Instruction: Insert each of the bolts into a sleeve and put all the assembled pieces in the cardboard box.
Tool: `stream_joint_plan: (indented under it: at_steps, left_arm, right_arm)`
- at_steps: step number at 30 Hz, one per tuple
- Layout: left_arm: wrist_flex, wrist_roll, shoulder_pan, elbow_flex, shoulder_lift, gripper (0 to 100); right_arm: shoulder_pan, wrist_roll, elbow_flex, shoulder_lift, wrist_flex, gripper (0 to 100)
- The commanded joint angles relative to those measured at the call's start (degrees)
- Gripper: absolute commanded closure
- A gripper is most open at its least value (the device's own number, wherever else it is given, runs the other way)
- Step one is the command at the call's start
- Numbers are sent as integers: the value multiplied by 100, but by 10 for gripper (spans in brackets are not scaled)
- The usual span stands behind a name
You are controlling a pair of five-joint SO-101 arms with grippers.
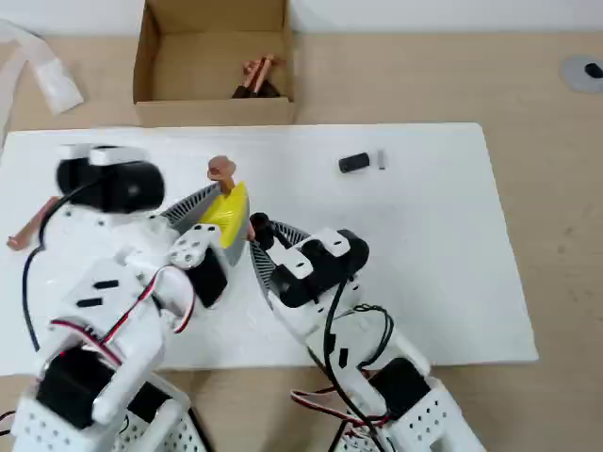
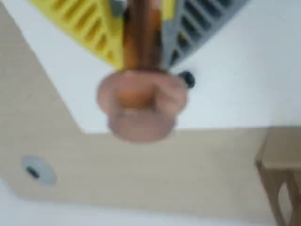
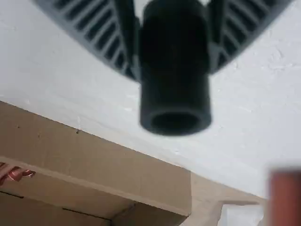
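The left tool (image 2: pixel 143 61) clamps a copper bolt (image 2: pixel 141 101), its shank mostly hidden between the fingers (image 2: pixel 80 23); the right tool (image 3: pixel 174 66) grips a black sleeve (image 3: pixel 175 94), partly cut off.

surface: tan table (image 1: pixel 546 141) | on it: white sheet (image 1: pixel 424 264) across the middle, cardboard box (image 1: pixel 212 111) behind the sheet, grey disc (image 1: pixel 584 72) at far corner | on sheet: black sleeve (image 1: pixel 354 162), copper bolt (image 1: pixel 24 233) at its edge

I am looking down over the table (image 1: pixel 546 85) from above; both wrist cameras are peering closely, low, the right one toward the cardboard box (image 1: pixel 212 112).
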Motion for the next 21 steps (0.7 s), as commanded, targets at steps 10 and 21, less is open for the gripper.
stream_joint_plan:
  at_steps: [10, 21]
  left_arm:
    - [-941, -413, -26, 387, 31, 995]
    - [-1380, -519, -35, 958, 13, 995]
  right_arm:
    - [-92, 0, -180, -804, -176, 989]
    - [-92, 0, -189, -796, -141, 989]
